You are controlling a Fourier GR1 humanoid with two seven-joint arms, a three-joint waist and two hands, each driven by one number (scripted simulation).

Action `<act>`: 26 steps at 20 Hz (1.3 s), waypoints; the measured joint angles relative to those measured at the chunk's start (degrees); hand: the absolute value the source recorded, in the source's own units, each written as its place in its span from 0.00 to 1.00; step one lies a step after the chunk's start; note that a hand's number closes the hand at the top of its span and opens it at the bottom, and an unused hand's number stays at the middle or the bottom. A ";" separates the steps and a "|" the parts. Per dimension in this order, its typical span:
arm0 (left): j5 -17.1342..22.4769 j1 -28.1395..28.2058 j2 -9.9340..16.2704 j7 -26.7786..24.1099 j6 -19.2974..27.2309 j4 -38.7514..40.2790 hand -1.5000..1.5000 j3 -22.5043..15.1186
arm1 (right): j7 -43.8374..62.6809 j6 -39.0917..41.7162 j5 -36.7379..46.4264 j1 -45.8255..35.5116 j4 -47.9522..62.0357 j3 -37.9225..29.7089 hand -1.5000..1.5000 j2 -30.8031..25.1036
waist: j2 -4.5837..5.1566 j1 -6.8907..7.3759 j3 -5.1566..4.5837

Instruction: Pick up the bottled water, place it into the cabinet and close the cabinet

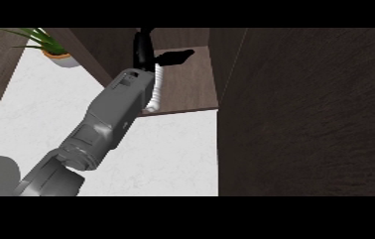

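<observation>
My left hand (144, 48) is inside the open cabinet, above its wooden shelf (192, 87). Its fingers point straight towards the back and its thumb sticks out to the right, so the hand is open and holds nothing. The bottled water (155, 90) shows as a white ribbed strip on the shelf, right against the right side of my wrist. My grey forearm hides most of it. It reaches nearly to the shelf's front edge. The right hand appears nowhere.
The dark cabinet door (296, 114) stands open and fills the right side of the view. A potted plant (53, 48) sits on the white counter (176, 153) at the upper left, beside the cabinet's left wall.
</observation>
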 measured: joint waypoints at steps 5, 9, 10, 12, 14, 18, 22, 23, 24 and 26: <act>2.16 -0.10 -0.70 -5.13 -5.91 -2.78 0.00 2.86 | 0.10 0.55 -0.34 0.50 -0.09 0.46 0.00 -0.02 | -0.39 0.89 0.00; 3.21 0.51 -1.71 -8.30 -10.77 -3.97 0.00 4.49 | 0.55 0.55 -0.54 1.03 -0.09 0.85 0.00 0.24 | -0.86 2.00 0.03; 3.31 0.36 -1.60 -8.67 -11.73 -3.90 0.00 4.84 | 0.90 0.36 -0.64 0.29 0.00 0.45 0.00 0.22 | -0.89 2.27 0.04; 3.25 0.08 -1.93 -9.01 -12.72 -4.28 0.00 5.16 | 1.54 0.08 -0.77 0.38 -0.06 0.60 0.00 0.46 | -1.16 2.86 0.06; 3.43 0.95 -2.51 -9.74 -13.32 -4.99 0.00 5.36 | 1.59 0.31 -0.95 0.97 -0.23 0.32 0.00 0.36 | -1.41 3.21 0.08; 3.96 3.63 -3.10 -10.31 -14.35 -7.19 0.00 4.65 | 2.95 -0.42 -1.14 1.43 -0.76 1.68 0.00 0.91 | -1.78 3.79 0.08; 5.51 8.24 -3.35 -8.87 -14.40 -13.56 0.00 1.51 | 4.79 -1.73 -1.01 -0.18 -0.49 2.87 0.00 1.70 | -2.18 4.62 0.09; 5.91 9.50 -3.38 -8.28 -14.54 -15.36 0.00 0.47 | 4.79 -1.63 -1.04 -0.11 -0.50 2.60 0.00 1.54 | -2.27 4.73 0.10; 6.34 10.73 -3.41 -8.00 -14.81 -17.24 0.00 -0.32 | 4.98 -1.79 -1.09 -0.24 -0.52 2.30 0.00 1.51 | -2.33 4.87 0.10; 7.50 14.35 -3.44 -7.77 -15.39 -21.58 0.00 -2.93 | 4.71 -1.86 -1.02 0.30 -0.52 2.73 0.00 1.79 | -2.49 4.95 0.10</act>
